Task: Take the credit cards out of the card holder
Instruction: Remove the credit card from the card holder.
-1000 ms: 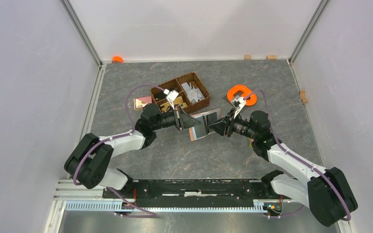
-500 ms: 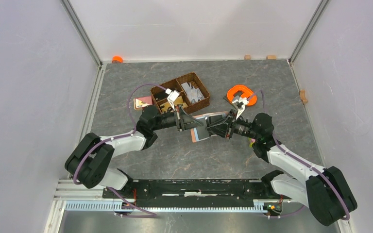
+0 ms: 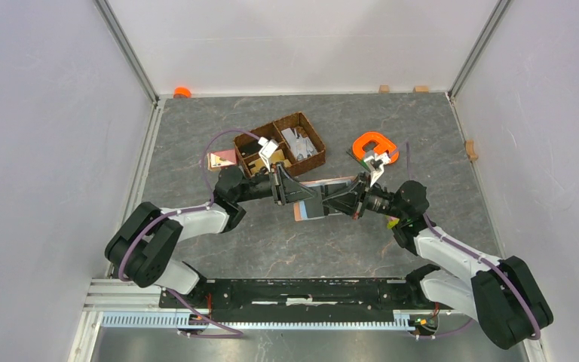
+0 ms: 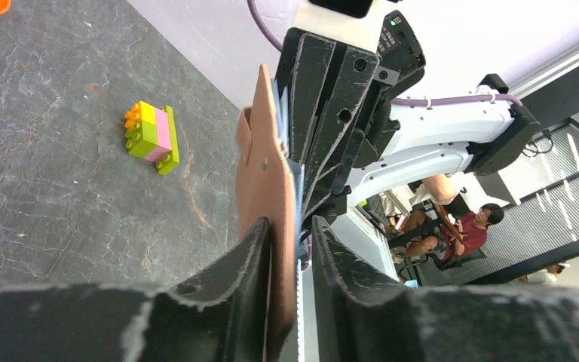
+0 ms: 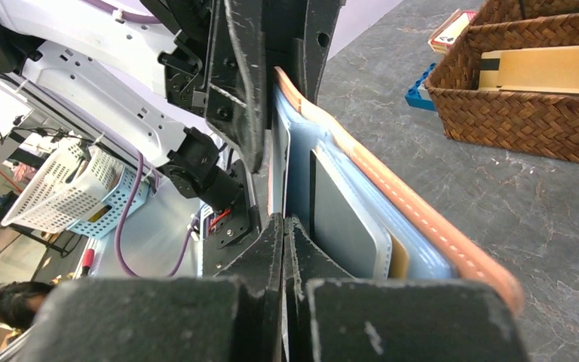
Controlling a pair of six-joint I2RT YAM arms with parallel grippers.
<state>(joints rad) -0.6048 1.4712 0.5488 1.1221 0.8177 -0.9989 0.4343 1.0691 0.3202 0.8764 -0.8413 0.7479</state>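
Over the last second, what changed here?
The right pincer pushed left into the card holder and shut on a thin pale-blue layer inside it. The left pincer still straddles the holder's edge, in midair. The basket and orange clamp are unmoved.

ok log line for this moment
card holder on edge between both hands | left hand astride it, grip unclear | right hand shut on pale card inside | cards not yet out

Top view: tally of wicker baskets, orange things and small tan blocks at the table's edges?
Wicker basket: 1
Orange things: 2, a C-shaped piece and a small piece in the far left corner
Tan blocks: 3, two at the far edge, one at the right edge
Total: 6
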